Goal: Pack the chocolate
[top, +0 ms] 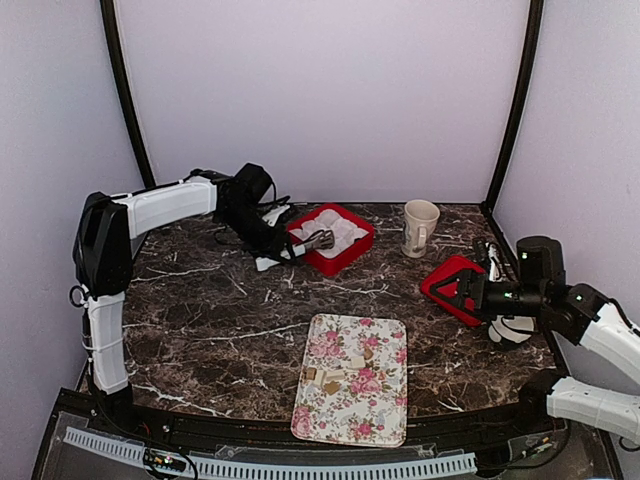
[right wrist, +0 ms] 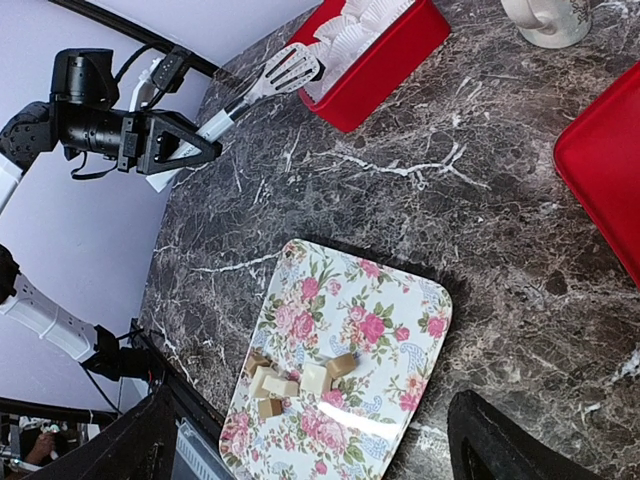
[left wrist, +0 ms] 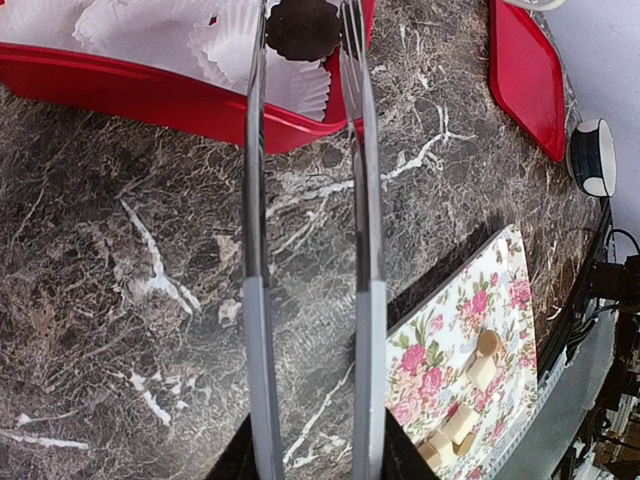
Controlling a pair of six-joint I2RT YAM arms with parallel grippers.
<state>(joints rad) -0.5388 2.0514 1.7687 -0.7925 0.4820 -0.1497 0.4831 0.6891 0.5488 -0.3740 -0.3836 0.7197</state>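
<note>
A dark round chocolate [left wrist: 303,28] is pinched between the slotted tips of a pair of metal tongs [left wrist: 360,250]. It is held right over the white paper cups [left wrist: 150,25] in the red box [left wrist: 130,90], just inside the box's near wall as seen from the left wrist. The tongs are clamped by the left end effector [right wrist: 200,140], which is closed partway down on the handles so that the two arms are squeezed toward each other. Over on the flowered tray [top: 350,420], near the front edge of the bench [top: 220,300], a small cluster of tan and cream chocolate pieces [right wrist: 295,378] is seen lying close together, some of them touching. The right end effector [top: 460,290] is spread wide — nothing is gripped between its fingers [right wrist: 510,440] — and it is poised above the bench just beside the red lid [right wrist: 605,190], which is lying flat on the marble. A cream mug [top: 421,227] is stood upright at the back of the bench, to the right of the box in the top view.
</note>
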